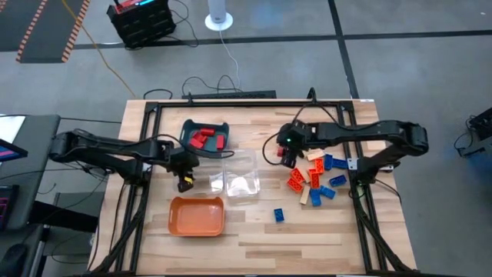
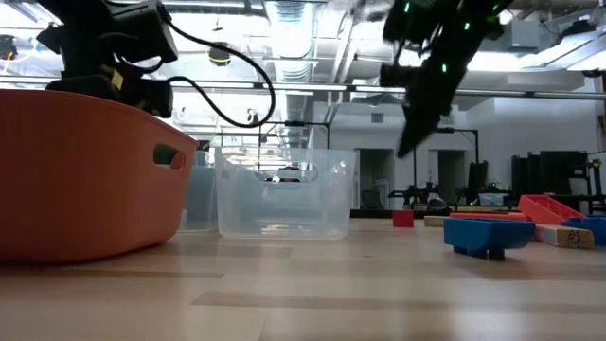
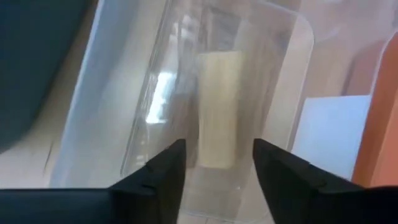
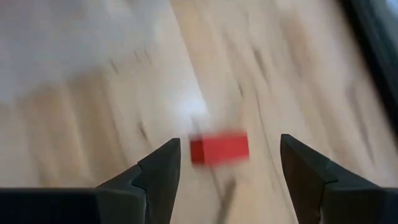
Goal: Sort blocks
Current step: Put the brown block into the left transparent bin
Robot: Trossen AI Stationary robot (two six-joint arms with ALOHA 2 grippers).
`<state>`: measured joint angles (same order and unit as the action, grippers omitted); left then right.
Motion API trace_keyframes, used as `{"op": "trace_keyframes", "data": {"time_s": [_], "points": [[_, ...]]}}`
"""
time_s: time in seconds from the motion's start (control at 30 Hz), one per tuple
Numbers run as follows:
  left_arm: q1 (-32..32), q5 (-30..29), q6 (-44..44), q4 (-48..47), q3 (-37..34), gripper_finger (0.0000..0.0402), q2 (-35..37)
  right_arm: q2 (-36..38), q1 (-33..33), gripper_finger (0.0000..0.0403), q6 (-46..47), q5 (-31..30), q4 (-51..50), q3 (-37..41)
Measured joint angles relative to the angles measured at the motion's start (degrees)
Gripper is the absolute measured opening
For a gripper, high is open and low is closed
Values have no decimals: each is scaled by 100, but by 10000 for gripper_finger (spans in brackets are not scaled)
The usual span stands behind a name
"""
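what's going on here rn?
Two arms are sorting blocks into trays. The left claw is open over the clear tray, with a tan block just past its fingers inside the tray. The right claw is open above a red block on the table, near the unsorted pile. The teal tray already holds red blocks; the orange tray looks empty.

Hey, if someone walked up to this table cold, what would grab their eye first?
Probably the jumble of red, blue and tan blocks on the table's right side, with the right gripper just beside it, fingers open above a loose red block. On the left, the left gripper hovers by the clear tray.
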<state>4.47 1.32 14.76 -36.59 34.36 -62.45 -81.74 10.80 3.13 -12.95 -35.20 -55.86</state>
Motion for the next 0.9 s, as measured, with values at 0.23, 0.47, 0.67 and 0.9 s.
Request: {"op": "trace_keyframes", "data": {"time_s": [0.23, 0.47, 0.67, 0.9], "points": [[0, -33, -24, -302, 410, 216, 214, -502, 436, 240, 1006, 12, -1263, 12], [0, -430, -254, -261, 535, 216, 341, -786, 949, 239, 945, 515, -1075, 505], [0, -450, -301, -265, 535, 217, 338, -570, 1239, 239, 856, 1010, -575, 956], [0, -647, -448, -211, 535, 217, 338, -616, 1191, 215, 842, 827, -370, 1231]]}}
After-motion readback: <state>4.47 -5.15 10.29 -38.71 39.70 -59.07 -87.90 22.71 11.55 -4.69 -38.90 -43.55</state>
